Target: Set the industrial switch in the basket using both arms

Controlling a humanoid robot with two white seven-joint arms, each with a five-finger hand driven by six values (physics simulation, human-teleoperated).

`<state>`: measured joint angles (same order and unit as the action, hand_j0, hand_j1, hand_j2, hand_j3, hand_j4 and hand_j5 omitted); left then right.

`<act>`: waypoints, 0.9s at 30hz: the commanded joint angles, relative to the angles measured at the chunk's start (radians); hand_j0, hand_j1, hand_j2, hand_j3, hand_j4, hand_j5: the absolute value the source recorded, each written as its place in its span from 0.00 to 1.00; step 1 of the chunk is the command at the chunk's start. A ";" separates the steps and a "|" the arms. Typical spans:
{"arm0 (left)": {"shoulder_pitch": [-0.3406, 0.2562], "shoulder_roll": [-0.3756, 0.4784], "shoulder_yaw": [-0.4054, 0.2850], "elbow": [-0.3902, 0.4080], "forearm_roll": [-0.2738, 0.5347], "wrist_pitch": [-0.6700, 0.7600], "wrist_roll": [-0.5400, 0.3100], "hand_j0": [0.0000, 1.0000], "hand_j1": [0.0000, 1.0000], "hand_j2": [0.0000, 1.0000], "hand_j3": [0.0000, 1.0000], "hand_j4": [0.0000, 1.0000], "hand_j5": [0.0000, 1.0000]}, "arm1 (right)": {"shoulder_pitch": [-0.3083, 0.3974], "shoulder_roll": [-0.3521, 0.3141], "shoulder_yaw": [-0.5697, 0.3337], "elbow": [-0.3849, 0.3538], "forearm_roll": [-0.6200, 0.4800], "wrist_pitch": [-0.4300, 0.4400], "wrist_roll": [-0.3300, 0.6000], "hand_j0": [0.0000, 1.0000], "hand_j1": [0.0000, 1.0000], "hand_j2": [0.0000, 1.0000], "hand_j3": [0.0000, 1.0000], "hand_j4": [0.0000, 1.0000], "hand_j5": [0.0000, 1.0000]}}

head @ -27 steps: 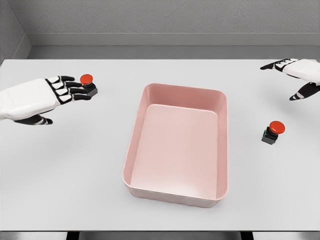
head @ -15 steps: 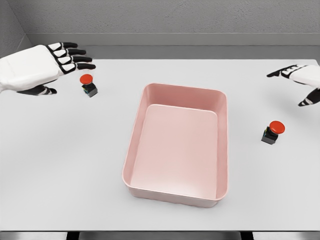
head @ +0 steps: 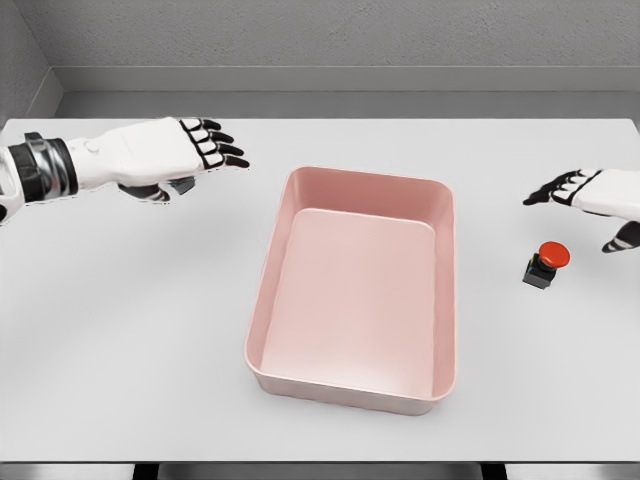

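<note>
While the pink basket (head: pixel 352 290) sits in the middle of the white table (head: pixel 120 340) with nothing inside it, both switches are out on the table, so the job has hardly begun. To the right of the basket, close to its side wall, stands one industrial switch (head: pixel 546 264), a small dark box with a red round top. A bit further back and right of the basket, the right hand (head: pixel 590 195) hangs just above and behind that switch. Its fingers are spread apart and hold nothing. It should come down slowly, put the thumb on one side of the dark box and the fingers on the other, and pinch the box, not the red cap.

Far back and to the left of the basket, the left hand (head: pixel 160 155) reaches across with its fingers out straight. A dark bit of the other switch (head: pixel 181 186) peeks out under its palm. I cannot tell if the hand is gripping it. It should get a firm hold before lifting, then carry it over the basket's rim.
</note>
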<state>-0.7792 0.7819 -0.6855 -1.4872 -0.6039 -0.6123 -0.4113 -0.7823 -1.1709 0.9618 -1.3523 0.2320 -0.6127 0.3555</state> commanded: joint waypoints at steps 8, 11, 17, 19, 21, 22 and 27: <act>-0.060 -0.082 -0.022 0.189 -0.036 0.001 -0.081 1.00 1.00 1.00 1.00 1.00 1.00 | 0.023 -0.046 0.002 -0.099 -0.003 0.002 0.010 1.00 1.00 1.00 1.00 1.00 1.00; -0.075 -0.130 -0.022 0.255 -0.040 0.001 -0.081 1.00 1.00 1.00 1.00 1.00 1.00 | 0.025 -0.041 0.002 -0.113 -0.003 0.002 0.005 1.00 1.00 1.00 1.00 1.00 1.00; -0.100 -0.185 -0.022 0.375 -0.056 0.001 -0.078 1.00 1.00 1.00 1.00 1.00 1.00 | 0.061 -0.026 0.006 -0.108 0.003 0.002 0.011 1.00 1.00 1.00 1.00 1.00 1.00; -0.101 -0.188 -0.022 0.418 -0.071 0.001 -0.073 1.00 1.00 1.00 1.00 1.00 1.00 | 0.061 -0.019 0.008 -0.108 0.003 0.002 0.010 1.00 1.00 1.00 1.00 1.00 1.00; -0.103 -0.207 -0.022 0.469 -0.082 0.001 -0.073 1.00 1.00 1.00 1.00 1.00 1.00 | 0.061 -0.010 0.005 -0.100 0.023 0.002 0.013 1.00 1.00 1.00 1.00 1.00 1.00; -0.103 -0.205 -0.020 0.475 -0.082 0.001 -0.073 1.00 1.00 1.00 1.00 1.00 1.00 | 0.061 -0.003 0.000 -0.097 0.026 0.002 0.013 1.00 1.00 1.00 1.00 1.00 1.00; -0.129 -0.224 -0.020 0.528 -0.083 0.001 -0.073 1.00 1.00 1.00 1.00 1.00 1.00 | 0.060 0.014 -0.005 -0.083 0.030 0.002 0.013 1.00 1.00 1.00 1.00 1.00 1.00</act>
<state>-0.9143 0.5673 -0.7070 -0.9856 -0.6896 -0.6129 -0.4854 -0.7225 -1.1654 0.9593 -1.4435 0.2645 -0.6125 0.3683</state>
